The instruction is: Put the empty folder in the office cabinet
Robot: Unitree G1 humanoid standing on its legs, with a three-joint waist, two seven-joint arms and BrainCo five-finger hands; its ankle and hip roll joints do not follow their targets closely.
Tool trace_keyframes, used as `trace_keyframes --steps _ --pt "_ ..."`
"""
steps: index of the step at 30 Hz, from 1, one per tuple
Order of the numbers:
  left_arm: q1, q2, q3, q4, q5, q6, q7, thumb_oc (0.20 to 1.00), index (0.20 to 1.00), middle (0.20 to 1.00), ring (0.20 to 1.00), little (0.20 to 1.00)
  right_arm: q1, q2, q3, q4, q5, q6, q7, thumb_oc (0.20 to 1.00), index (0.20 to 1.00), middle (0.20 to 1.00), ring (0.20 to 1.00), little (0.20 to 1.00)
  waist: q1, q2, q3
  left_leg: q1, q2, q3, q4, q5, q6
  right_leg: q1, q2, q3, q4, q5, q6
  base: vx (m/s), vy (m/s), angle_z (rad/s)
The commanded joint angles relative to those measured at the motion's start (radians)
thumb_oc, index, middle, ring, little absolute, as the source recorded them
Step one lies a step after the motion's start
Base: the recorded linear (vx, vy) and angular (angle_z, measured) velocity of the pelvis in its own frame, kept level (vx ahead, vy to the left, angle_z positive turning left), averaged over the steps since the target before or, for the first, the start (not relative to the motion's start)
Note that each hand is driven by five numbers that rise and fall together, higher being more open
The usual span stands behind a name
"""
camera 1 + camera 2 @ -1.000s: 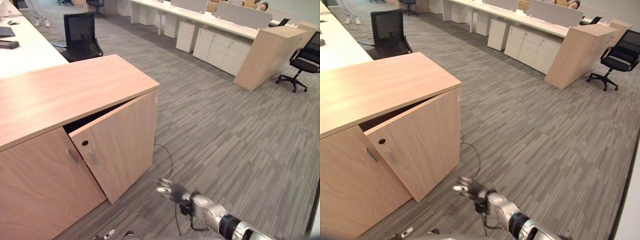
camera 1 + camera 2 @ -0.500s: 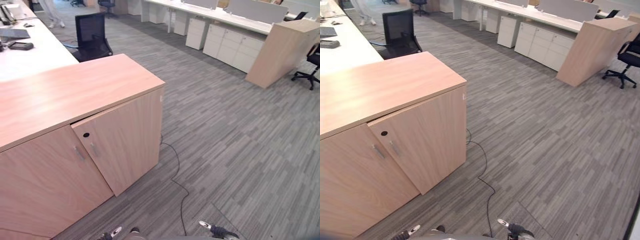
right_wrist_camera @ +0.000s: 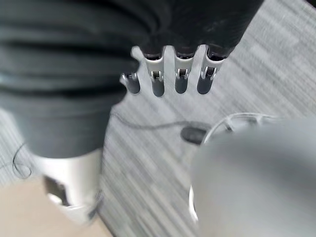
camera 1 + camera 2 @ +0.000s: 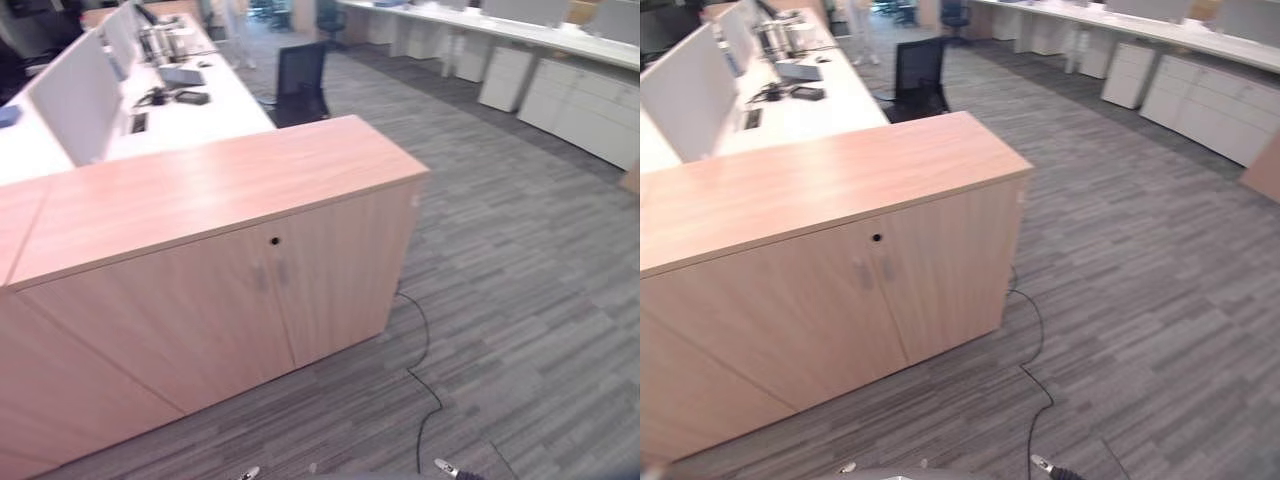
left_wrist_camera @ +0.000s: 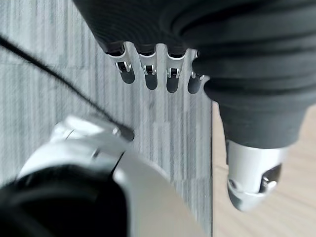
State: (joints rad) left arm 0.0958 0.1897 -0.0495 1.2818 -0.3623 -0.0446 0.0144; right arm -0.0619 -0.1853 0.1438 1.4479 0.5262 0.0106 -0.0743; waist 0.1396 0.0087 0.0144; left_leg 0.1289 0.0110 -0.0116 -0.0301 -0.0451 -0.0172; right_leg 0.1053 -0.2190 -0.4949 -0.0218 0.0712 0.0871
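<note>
The office cabinet (image 4: 250, 280) is now being seen with both doors (image 4: 840, 300) lying flush, where the right-hand door was standing ajar a second ago. The right hand (image 3: 168, 74), raised near that door then, is being held low over the carpet (image 4: 520, 260), fingers straight and released, with nothing grasped. The left hand (image 5: 158, 69) is likewise being hung relaxed and empty beside the cabinet's wood. The folder is presumably being kept inside the closed cabinet, though this cannot be confirmed. The task is being judged essentially complete.
</note>
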Motion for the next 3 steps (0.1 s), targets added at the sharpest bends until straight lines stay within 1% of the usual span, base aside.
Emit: trace_keyframes --steps 1,2,3 --pt "-0.027 -0.004 -0.002 0.022 0.097 -0.022 0.017 1.000 1.000 1.000 1.000 1.000 -0.050 0.028 -0.031 0.032 -0.035 -0.010 0.003 1.000 1.000 1.000 1.000 1.000 0.046 0.009 -0.022 -0.053 0.001 -0.086 0.005 -0.035 -0.015 0.000 -0.020 -0.040 0.054 -0.099 0.046 0.00 0.209 0.51" --pt "-0.026 -0.004 -0.003 0.022 0.097 -0.022 0.017 1.000 1.000 1.000 1.000 1.000 -0.049 0.029 -0.031 0.031 -0.035 -0.010 0.003 1.000 1.000 1.000 1.000 1.000 0.045 0.009 -0.023 -0.053 0.000 -0.087 0.004 -0.034 -0.014 0.000 -0.021 -0.042 0.055 -0.100 0.046 0.00 0.204 0.65" --pt "-0.023 0.000 -0.002 0.024 0.106 -0.023 0.022 1.000 1.000 1.000 1.000 1.000 -0.045 0.033 -0.033 0.029 -0.036 -0.010 0.001 1.000 1.000 1.000 1.000 1.000 0.051 0.008 -0.028 -0.052 -0.012 -0.098 -0.005 -0.031 -0.009 0.000 -0.035 -0.053 0.065 -0.097 0.055 0.00 0.112 0.76"
